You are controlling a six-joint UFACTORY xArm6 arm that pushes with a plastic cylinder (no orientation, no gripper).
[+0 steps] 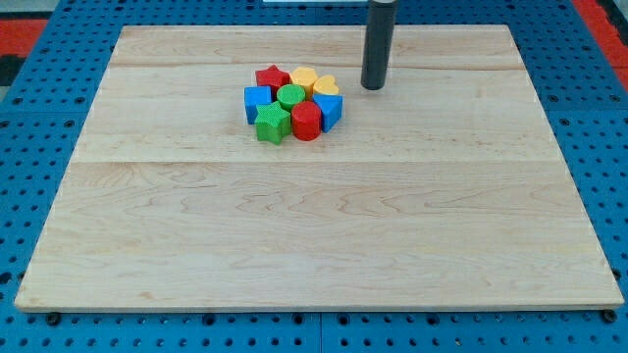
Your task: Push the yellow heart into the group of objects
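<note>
The yellow heart (327, 85) lies at the right edge of a tight cluster of blocks in the upper middle of the wooden board (314, 226). It touches a yellow hexagon-like block (303, 77) on its left and a blue block (330, 110) below it. The cluster also holds a red star (272, 77), a blue block (257, 102), a green cylinder (290, 96), a green star (272, 124) and a red cylinder (306, 122). My tip (373, 87) stands just right of the yellow heart, with a small gap between them.
The board lies on a blue pegboard surface (39, 118) that shows on all sides. A red strip (603, 25) shows at the view's top right corner.
</note>
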